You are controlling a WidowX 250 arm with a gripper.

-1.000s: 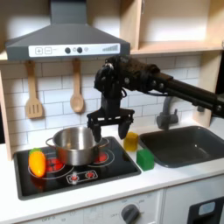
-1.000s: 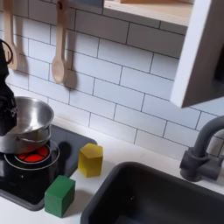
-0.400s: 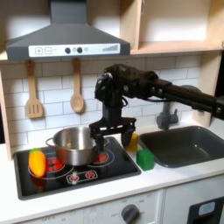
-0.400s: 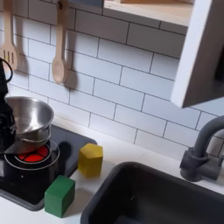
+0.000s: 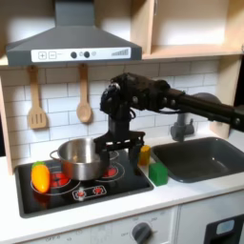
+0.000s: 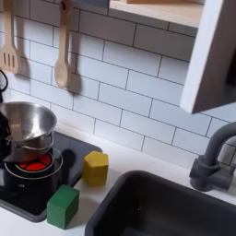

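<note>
A steel pot (image 5: 80, 157) stands between the red burners of the black toy stove (image 5: 95, 189). My gripper (image 5: 118, 150) hangs low just right of the pot, close to its right rim, with its fingers spread open and nothing between them. A yellow block (image 5: 143, 154) sits right behind the gripper, and a green block (image 5: 157, 173) lies at the stove's right edge. In the second exterior view the pot (image 6: 26, 124) stands behind the red burner (image 6: 34, 163), with the yellow block (image 6: 95, 168) and green block (image 6: 63, 206) to its right.
An orange-yellow toy vegetable (image 5: 40, 176) lies at the stove's front left. A dark sink (image 5: 204, 157) with a grey faucet (image 5: 180, 125) is on the first exterior view's right. A wooden spatula (image 5: 36, 100) and a wooden spoon (image 5: 84, 95) hang on the tiled wall under the range hood (image 5: 71, 43).
The gripper has come down. In the second exterior view it has slid partly off the left edge. Pot and blocks have not moved.
</note>
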